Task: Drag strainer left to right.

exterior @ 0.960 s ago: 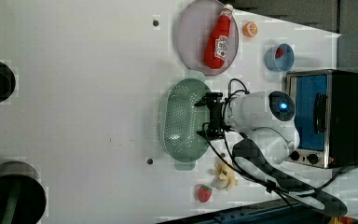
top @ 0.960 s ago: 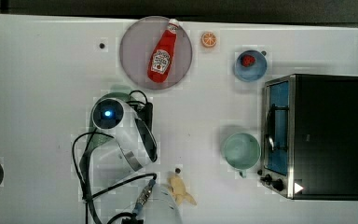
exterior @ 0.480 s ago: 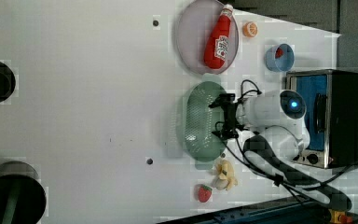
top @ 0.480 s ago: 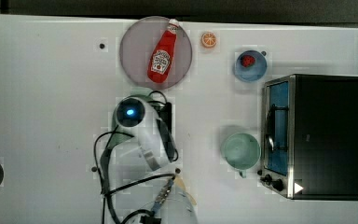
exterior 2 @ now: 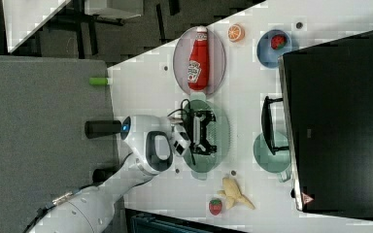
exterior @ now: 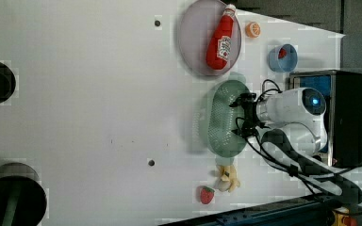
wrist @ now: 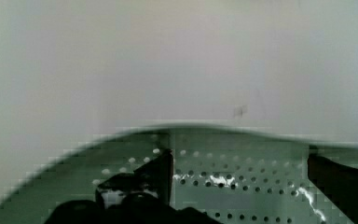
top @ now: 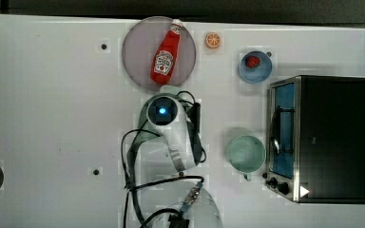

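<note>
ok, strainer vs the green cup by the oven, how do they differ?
The strainer is oval, pale mint and full of holes; the cup is round, a deeper teal and smooth inside. The strainer is clearly larger. The gripper sits inside the strainer, while the cup stands alone by the oven. Both rest upright on the white table.

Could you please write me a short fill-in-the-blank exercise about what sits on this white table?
1. The red plastic ketchup bottle lies on a round grey ____.
2. The tool reaches into the pale mint-green perforated oval ____.
3. The small blue bowl holds a red ____.
4. In the top view, the smooth teal round cup stands beside the black ____.

Missing words: plate; strainer; strawberry; oven
</note>
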Robot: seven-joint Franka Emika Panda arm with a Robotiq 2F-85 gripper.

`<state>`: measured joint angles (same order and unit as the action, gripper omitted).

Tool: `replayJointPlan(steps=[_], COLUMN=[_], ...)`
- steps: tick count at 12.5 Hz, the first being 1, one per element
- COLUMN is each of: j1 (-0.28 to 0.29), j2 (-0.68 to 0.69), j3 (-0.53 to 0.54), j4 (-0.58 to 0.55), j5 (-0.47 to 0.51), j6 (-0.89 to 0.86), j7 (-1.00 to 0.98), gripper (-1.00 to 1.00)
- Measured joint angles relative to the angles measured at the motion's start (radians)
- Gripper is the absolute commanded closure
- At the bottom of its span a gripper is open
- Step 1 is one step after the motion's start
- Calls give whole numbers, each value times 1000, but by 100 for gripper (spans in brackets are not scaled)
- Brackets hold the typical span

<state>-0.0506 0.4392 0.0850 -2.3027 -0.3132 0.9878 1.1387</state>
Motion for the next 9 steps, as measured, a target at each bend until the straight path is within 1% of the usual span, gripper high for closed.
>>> replayJointPlan(steps=[1, 2, 6, 9], j1=[-13, -12, -23, -17], j2=[-5, -14, -24, -41], j3=[-10, -31, -87, -131], j4=[-14, -27, -37, -25], j5=[26, 35, 3, -12], j6=[4, 10, 16, 35], j7=[-30, -63, -166, -174], gripper=[-100, -100, -100, -100])
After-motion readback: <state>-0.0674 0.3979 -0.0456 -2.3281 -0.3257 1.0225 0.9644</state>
